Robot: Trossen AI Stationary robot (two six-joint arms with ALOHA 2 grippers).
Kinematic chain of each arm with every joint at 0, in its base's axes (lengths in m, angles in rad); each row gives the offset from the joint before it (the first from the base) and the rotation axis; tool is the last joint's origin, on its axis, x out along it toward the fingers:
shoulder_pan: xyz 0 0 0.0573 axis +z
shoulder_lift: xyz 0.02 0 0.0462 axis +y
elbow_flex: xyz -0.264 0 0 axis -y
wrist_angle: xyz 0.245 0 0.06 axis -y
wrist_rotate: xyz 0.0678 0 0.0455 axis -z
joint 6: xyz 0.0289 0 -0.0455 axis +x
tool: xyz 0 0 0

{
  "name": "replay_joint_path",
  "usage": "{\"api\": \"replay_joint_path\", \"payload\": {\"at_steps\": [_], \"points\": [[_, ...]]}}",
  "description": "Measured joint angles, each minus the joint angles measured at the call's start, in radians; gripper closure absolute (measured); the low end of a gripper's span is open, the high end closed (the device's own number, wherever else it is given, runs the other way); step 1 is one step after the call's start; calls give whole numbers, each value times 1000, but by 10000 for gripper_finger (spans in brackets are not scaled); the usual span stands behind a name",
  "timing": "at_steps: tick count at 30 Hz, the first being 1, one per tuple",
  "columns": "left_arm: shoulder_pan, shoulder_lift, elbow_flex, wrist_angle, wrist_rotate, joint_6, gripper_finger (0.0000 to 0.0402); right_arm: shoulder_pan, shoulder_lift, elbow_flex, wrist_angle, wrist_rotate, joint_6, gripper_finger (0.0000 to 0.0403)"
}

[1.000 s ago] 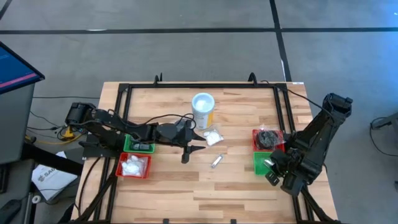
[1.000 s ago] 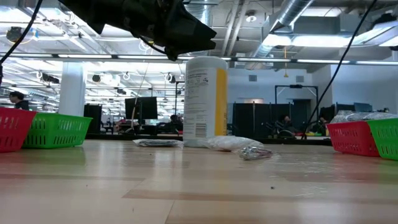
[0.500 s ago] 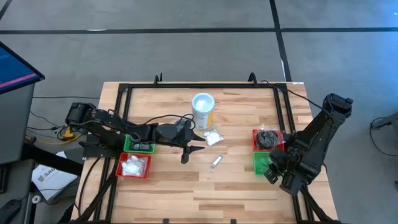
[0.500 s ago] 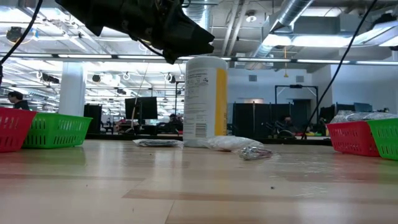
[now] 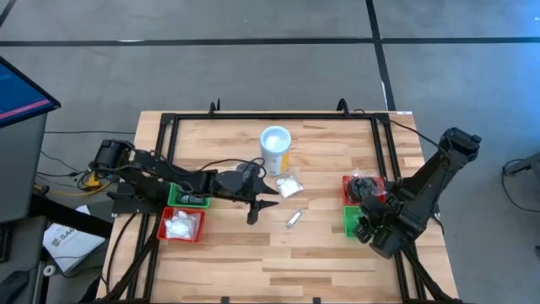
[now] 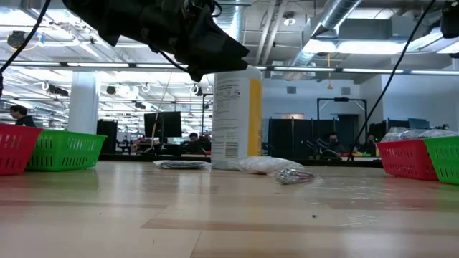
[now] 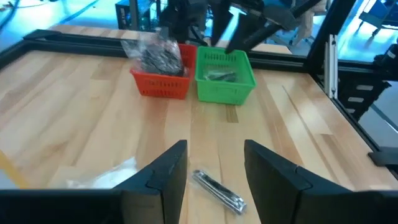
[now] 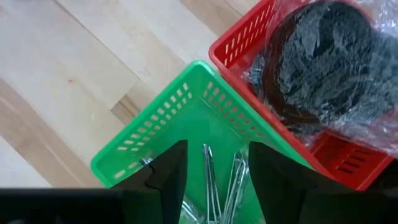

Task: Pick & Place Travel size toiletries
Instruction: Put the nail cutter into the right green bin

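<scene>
From above: the wooden bench (image 5: 228, 253) carries a white canister (image 5: 275, 145) far from the camera at centre, a white packet (image 5: 289, 186) just right of it, and a thin silvery tube (image 5: 294, 219) nearer. The left hand (image 5: 263, 201) hovers over the bench centre, just left of the tube. The right hand (image 5: 364, 228) hangs over a green tray (image 5: 353, 221) at the right, next to a red tray (image 5: 361, 187) holding a bagged dark item.

From bench level: the canister (image 6: 237, 118) stands upright; the packet (image 6: 265, 165) and tube (image 6: 294, 175) lie flat in front of it.

Left wrist: the dark fingers (image 7: 165, 177) stand spread and empty, with the tube (image 7: 217, 190) lying on the wood between them.

Right wrist: spread fingers (image 8: 168, 168) frame the green tray (image 8: 155, 149), where thin silvery tubes (image 8: 214, 186) lie loose. Nothing is pinched.

Judgement: the right hand looks to be at the end of a drop-off into the green tray. The next pick is likely the tube at centre; it calls for the left hand to move right and nearer, tipping downward as it lowers, and close across the tube's narrow width.
</scene>
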Motion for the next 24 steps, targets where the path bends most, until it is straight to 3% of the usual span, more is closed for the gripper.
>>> {"api": "replay_joint_path", "payload": {"at_steps": [12, 24], "points": [[-35, 107, 2, 80, -13, -71, 253, -88, 0, 0, 12, 0, -110, 249], [-84, 303, 151, 76, -20, -104, 253, -161, 0, 0, 38, 22, -245, 245]]}}
